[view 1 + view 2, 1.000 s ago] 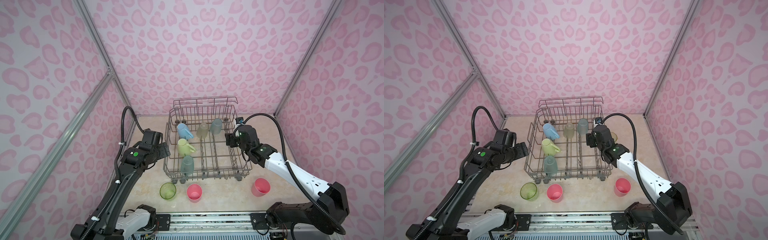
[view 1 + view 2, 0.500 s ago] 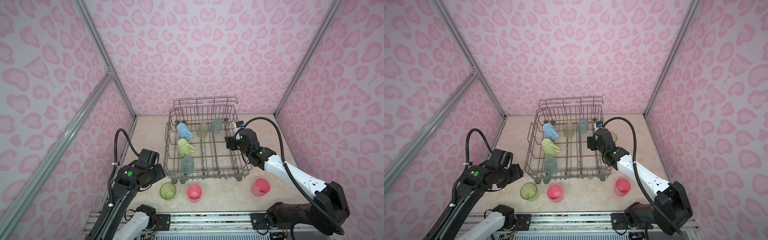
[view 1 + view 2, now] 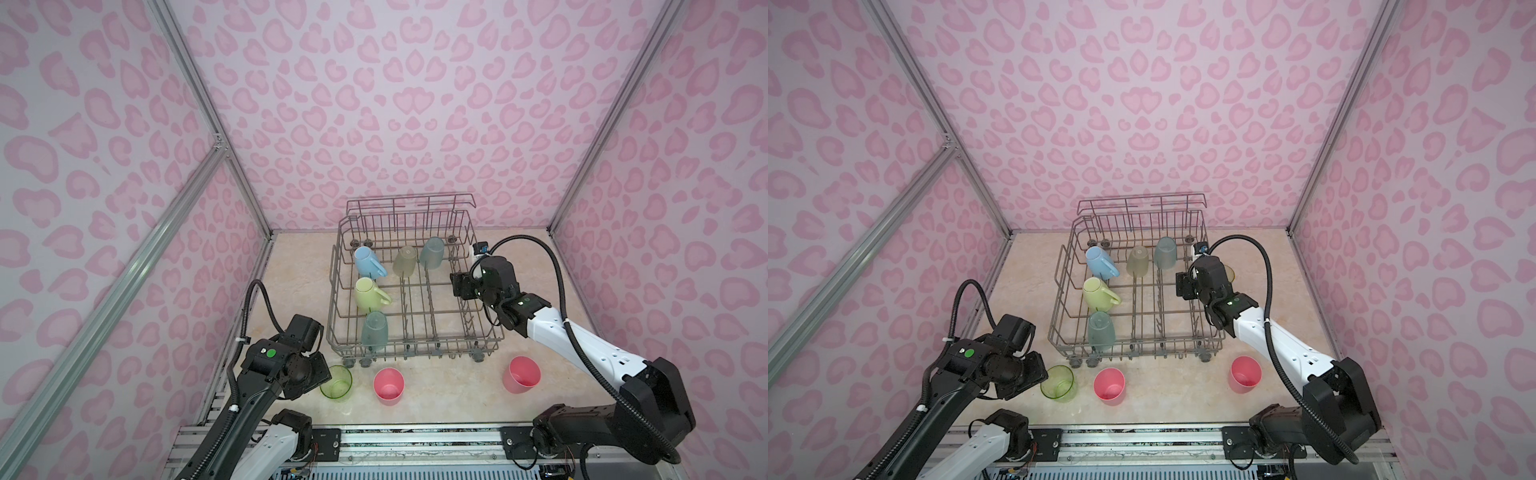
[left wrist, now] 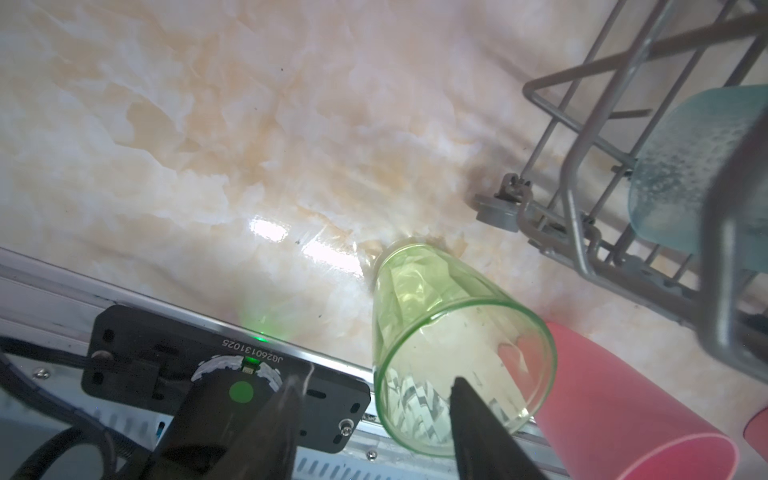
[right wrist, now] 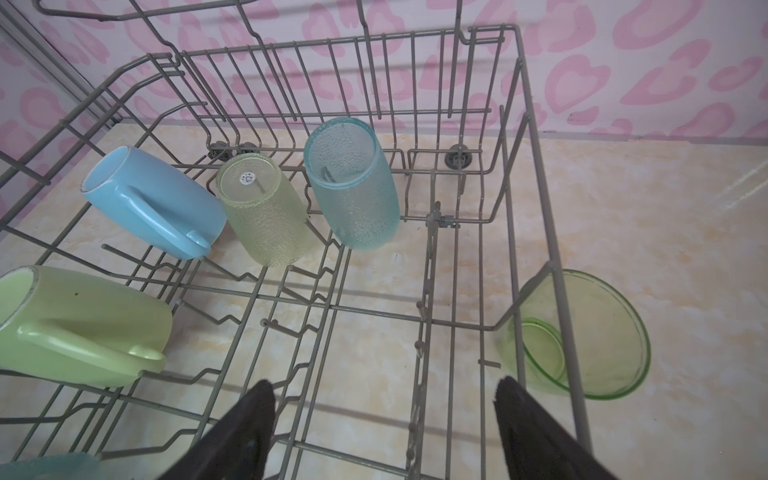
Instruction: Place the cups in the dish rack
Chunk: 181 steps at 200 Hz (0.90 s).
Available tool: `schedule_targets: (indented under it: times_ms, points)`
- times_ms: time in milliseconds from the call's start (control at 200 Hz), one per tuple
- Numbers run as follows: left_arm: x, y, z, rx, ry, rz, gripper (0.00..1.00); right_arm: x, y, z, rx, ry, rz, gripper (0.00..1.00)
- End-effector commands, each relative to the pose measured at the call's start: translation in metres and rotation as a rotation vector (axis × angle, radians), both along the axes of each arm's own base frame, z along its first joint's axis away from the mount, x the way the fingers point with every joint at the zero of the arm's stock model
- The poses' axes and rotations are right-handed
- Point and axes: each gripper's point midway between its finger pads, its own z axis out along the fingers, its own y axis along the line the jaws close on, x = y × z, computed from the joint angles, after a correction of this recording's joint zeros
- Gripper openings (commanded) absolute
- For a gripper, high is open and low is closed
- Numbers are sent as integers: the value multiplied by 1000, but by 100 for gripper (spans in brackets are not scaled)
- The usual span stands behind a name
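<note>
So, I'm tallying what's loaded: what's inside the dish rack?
The dish rack holds a light-blue mug, a pale-yellow mug, a beige cup and two teal cups. The right gripper covers its right edge in both top views; the right wrist view shows bare wires there.

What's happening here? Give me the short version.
Plastic cups are being loaded into a grey wire dish rack; five sit inside. The left tool, jaws apart, straddles the rim of a clear lime-green cup before the rack. The right tool hangs open and empty over the rack. Two pink tumblers and another lime-green cup wait outside.
</note>
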Motion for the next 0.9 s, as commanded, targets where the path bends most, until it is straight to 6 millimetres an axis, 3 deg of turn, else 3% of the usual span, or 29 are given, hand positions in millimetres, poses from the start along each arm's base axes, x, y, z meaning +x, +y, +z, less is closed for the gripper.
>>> schedule_targets:
  times_ms: [0,200,475,565,650,900]
  points:
    - [-3,-7,-6,-42,12,7,57,1,14,4,33,-18,60,82]
    - [-3,-14,-16,-71,17,-9,50,-16,56,13,6,-84,251,82]
    - [-7,-16,-32,-62,47,-25,42,-73,126,15,-141,-216,592,84]
    - [-7,-16,-32,-51,51,-30,37,-82,132,13,-153,-238,623,84]
    - [-9,-15,-34,-42,55,-32,25,-84,131,13,-146,-246,626,84]
    - [-9,-14,-34,-25,57,-31,8,-82,124,16,-161,-264,595,84]
